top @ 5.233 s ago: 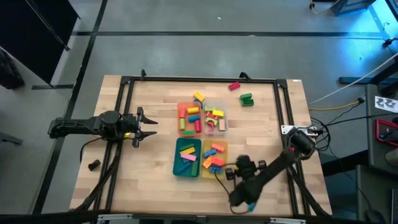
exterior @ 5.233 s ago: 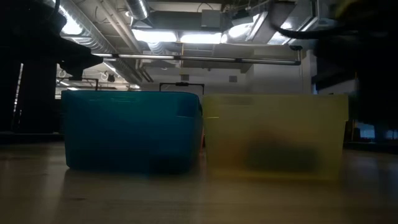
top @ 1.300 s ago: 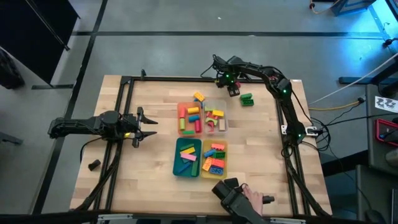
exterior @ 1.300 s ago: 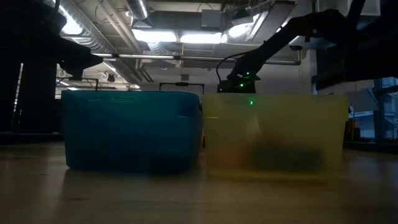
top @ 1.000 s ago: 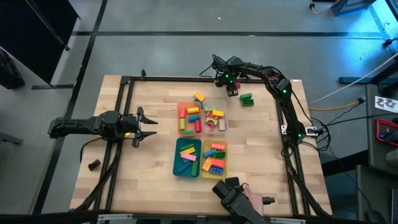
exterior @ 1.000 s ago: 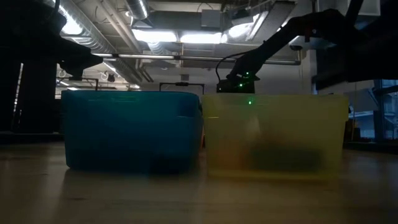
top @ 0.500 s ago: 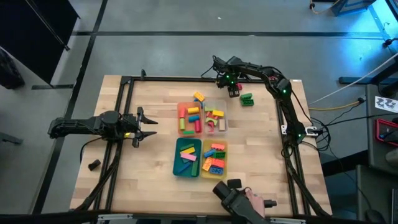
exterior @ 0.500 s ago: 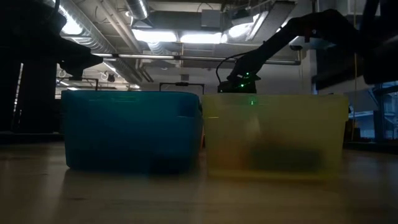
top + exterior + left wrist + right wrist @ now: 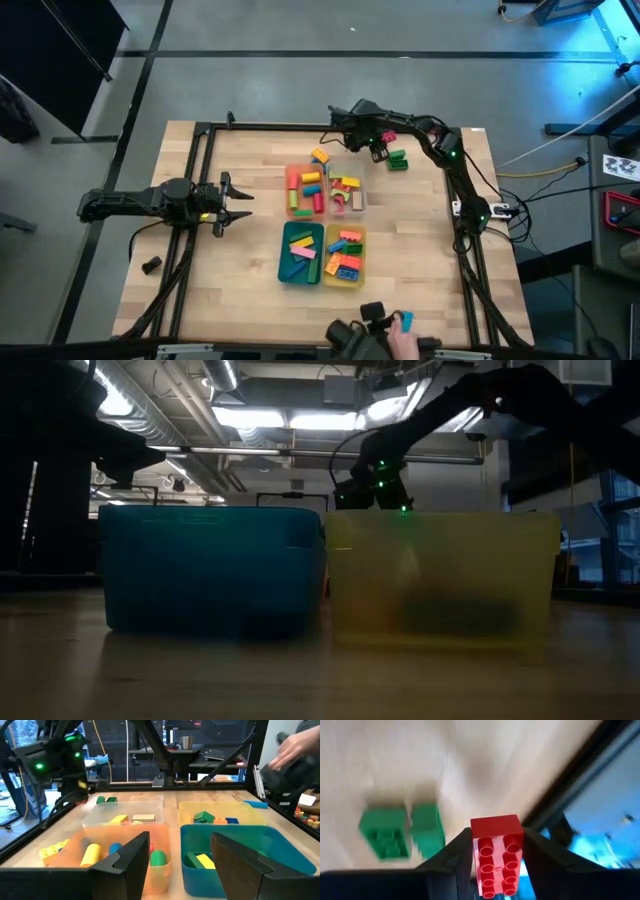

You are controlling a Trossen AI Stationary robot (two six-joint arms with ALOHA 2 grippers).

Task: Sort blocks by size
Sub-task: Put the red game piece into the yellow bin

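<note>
Now gripped: red brick (image 9: 496, 854), stiff, light, slick plastic, best pinched on its flat sides, held between the right hand's (image 9: 495, 851) fingers above the tabletop (image 9: 250, 170), near 2 green bricks (image 9: 402, 831). Left hand (image 9: 228, 202) spread open, idle beside the trays (image 9: 287, 190).

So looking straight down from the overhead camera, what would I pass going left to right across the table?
Left gripper, waiting open at the table's left → orange plastic tray → clear plastic tray → right gripper, shut on a red studded brick → green plastic bricks.
</note>
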